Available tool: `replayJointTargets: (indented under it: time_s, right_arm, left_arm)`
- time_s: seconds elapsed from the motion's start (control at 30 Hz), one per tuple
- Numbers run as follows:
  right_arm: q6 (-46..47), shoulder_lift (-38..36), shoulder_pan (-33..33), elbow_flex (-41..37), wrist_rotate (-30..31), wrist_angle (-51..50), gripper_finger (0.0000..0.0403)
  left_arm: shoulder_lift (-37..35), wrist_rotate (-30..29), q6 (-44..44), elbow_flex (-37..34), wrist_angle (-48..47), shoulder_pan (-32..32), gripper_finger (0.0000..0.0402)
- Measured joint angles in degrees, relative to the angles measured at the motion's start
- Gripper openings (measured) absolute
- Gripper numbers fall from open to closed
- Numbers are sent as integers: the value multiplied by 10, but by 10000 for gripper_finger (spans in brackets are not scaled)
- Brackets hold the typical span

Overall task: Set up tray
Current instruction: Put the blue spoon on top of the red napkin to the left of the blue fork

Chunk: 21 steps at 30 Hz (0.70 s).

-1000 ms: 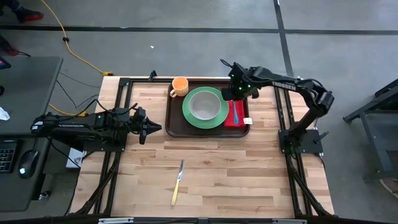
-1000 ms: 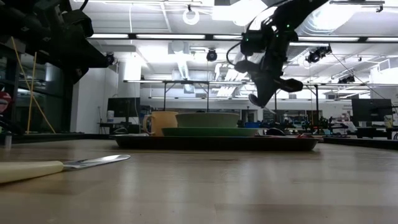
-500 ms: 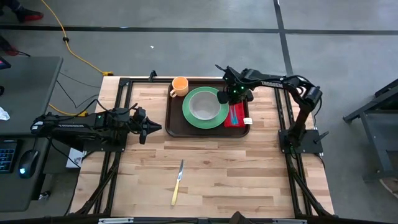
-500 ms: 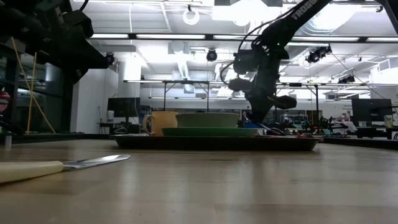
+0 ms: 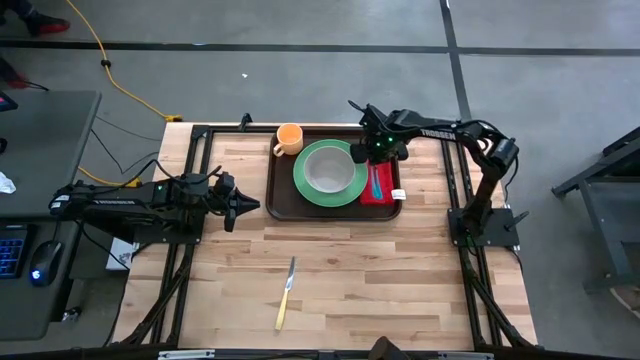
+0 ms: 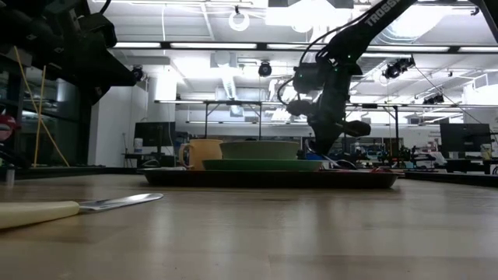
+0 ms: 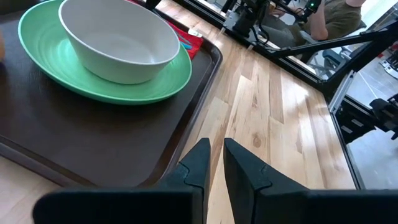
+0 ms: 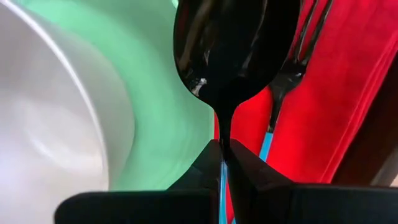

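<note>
You were working on a pale wooden desk (image 5: 340, 260) set on a grey concrete floor, with a lit workshop behind it in the low view. The tray (image 5: 283, 190) lay at the far middle of the desk, flat, its long axis running left to right across the desk. On it sat the green plate (image 5: 308, 190) with a white bowl (image 5: 328, 170) inside, and a red napkin (image 5: 384, 192) at the tray's right end, just beside the plate. An orange mug (image 5: 289, 138) stood at the tray's far left corner.

Your right tool (image 5: 377, 152) hung low over the tray's right part, above the edge where plate and napkin meet. Its fingers (image 8: 249, 180) were pressed together on the thin stem of a dark spoon (image 8: 233, 46); in the right wrist view the spoon's bowl pointed away from the fingers, over the plate's rim and the napkin. A dark fork (image 8: 297, 59) with a blue handle lay on the napkin beside it.

Your left tool (image 5: 248, 205) waited over the desk just left of the tray's near left corner, pointing toward it. Its fingers (image 7: 239, 168) stood slightly apart and held nothing.

A knife (image 5: 286, 293) with a yellow handle lay alone on the near part of the desk, well apart from the tray, its long axis running roughly near to far
</note>
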Motion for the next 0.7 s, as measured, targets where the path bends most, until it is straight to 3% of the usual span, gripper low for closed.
replayJointTargets:
  time_s: [0.4,0.7]
  right_arm:
    - [-6,3,0,0,32,0,0]
    - [-5,36,1,-1,21,19,0]
  left_arm:
    - [0,0,0,0,0,0,76]
    - [0,0,-1,0,0,0,76]
